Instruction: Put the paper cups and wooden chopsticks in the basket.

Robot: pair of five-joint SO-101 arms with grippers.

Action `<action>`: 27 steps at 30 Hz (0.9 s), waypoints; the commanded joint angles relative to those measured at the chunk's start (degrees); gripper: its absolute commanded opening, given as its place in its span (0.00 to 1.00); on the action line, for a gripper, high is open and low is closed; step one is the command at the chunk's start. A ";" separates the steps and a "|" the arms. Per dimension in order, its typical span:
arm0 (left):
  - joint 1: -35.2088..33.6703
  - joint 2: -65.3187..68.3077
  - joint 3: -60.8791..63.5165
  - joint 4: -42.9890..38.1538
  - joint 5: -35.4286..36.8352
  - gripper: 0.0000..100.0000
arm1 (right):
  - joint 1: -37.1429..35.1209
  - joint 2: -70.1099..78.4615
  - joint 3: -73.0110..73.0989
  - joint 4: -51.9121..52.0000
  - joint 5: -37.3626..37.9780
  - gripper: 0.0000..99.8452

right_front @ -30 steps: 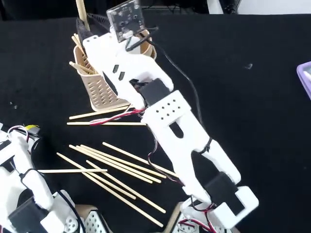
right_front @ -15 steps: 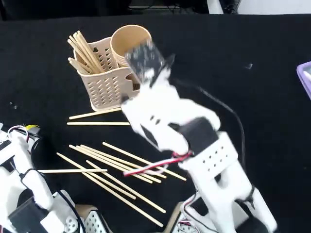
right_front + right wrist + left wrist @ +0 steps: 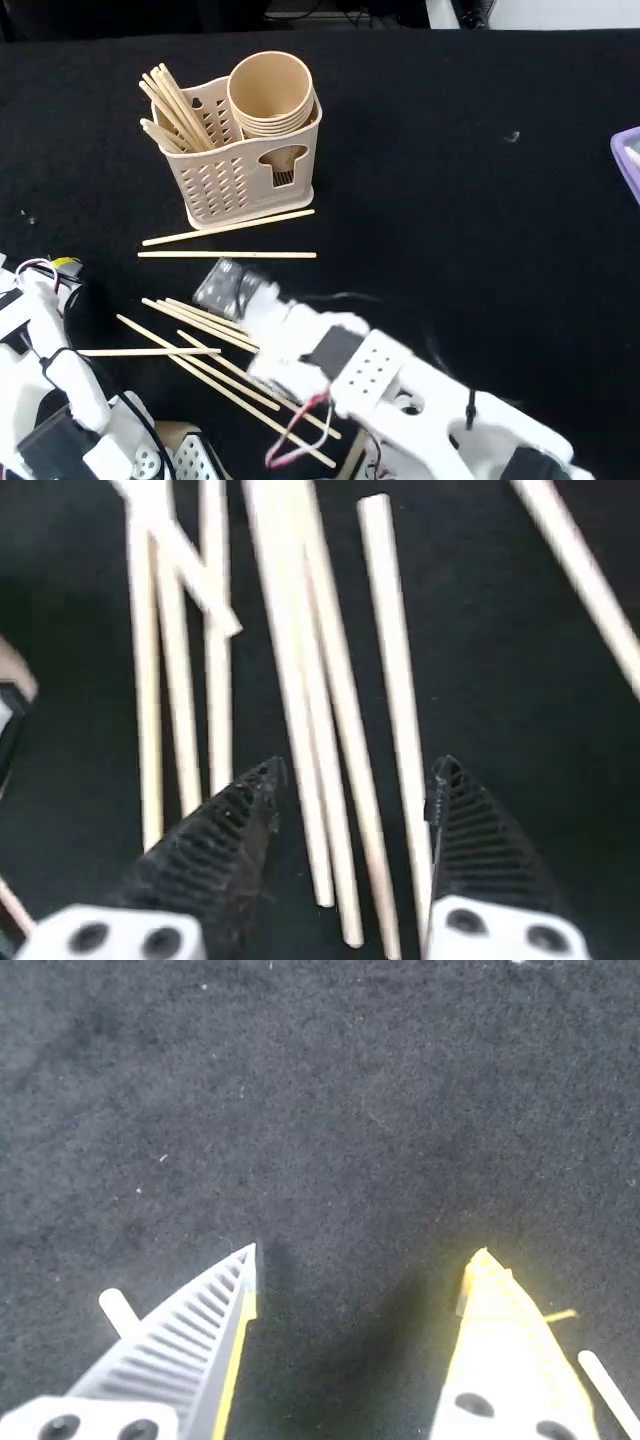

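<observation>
Hovering over loose chopsticks point(image 3: 394, 680), the right gripper point(image 3: 355, 775) has fingers point(image 3: 225, 830) spread, as has the left gripper point(image 3: 365, 1260) above black cloth point(image 3: 350, 1080).

The basket point(image 3: 240, 175) stands on the black desk point(image 3: 480, 230), with a stack of paper cups point(image 3: 270, 92) in one compartment and a bundle of chopsticks point(image 3: 172, 102) in the other. Two loose chopsticks point(image 3: 228, 254) lie just in front of it. Nearer me, scattered chopsticks point(image 3: 150, 351) lie under the low right arm point(image 3: 370, 375). The left arm point(image 3: 25, 380) sits at the corner.

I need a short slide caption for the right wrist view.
Open right gripper above loose wooden chopsticks on the black table.
</observation>
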 commanded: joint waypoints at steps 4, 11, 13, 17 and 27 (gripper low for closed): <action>0.57 -1.93 -0.31 -0.79 -0.44 0.32 | -3.69 -2.15 3.91 -6.59 0.70 0.24; 0.57 -1.93 -0.31 -0.79 -0.44 0.32 | -3.69 -0.92 4.26 -7.12 0.79 0.24; 0.57 -1.93 -0.31 -0.79 -0.44 0.32 | -3.52 2.42 3.91 -8.88 0.79 0.24; 0.57 -1.93 -0.31 -0.79 -0.44 0.32 | -2.99 12.62 0.40 -11.60 0.79 0.23; 0.57 -1.93 -0.31 -0.79 -0.44 0.32 | 11.52 21.76 -8.66 -10.55 3.34 0.02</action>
